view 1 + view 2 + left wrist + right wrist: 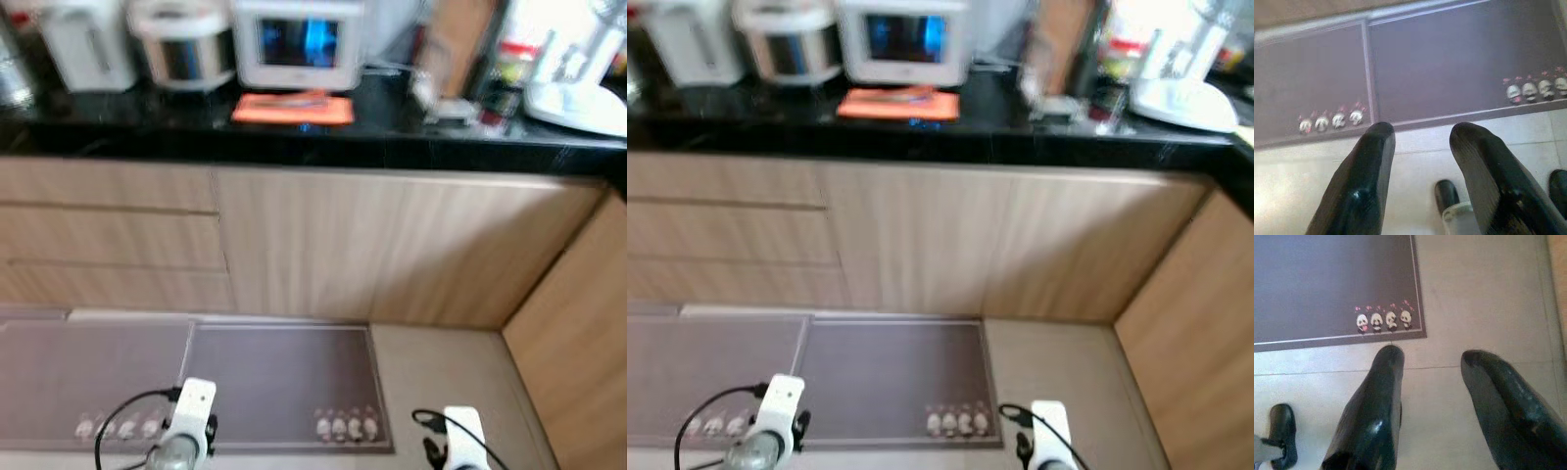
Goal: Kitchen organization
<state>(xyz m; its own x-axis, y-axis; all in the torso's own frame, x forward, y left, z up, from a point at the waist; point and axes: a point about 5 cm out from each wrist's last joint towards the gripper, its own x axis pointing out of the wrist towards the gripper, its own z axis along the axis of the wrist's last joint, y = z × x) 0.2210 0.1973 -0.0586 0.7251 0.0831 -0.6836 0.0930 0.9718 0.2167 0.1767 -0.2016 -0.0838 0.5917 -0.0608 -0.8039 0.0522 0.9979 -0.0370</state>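
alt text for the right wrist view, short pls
The right gripper hangs open over pale floor tiles, its two black fingers apart with nothing between them. Just ahead lies the corner of a grey-purple floor mat printed with four small pandas.

My countertop (pixel 323 137) view is glossy black stone-look, cabinets (pixel 392 245) matt wood-grain, 2 floor mats (pixel 1327 284) matt grey cloth, floor tiles (pixel 1474 293) smooth beige. My left gripper (pixel 1420 142) fingers look shiny black plastic.

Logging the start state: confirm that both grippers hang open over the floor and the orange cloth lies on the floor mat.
One thing is wrong: the orange cloth lies on the black counter, as the left eye view shows. The left gripper and right gripper do hang open over the floor.
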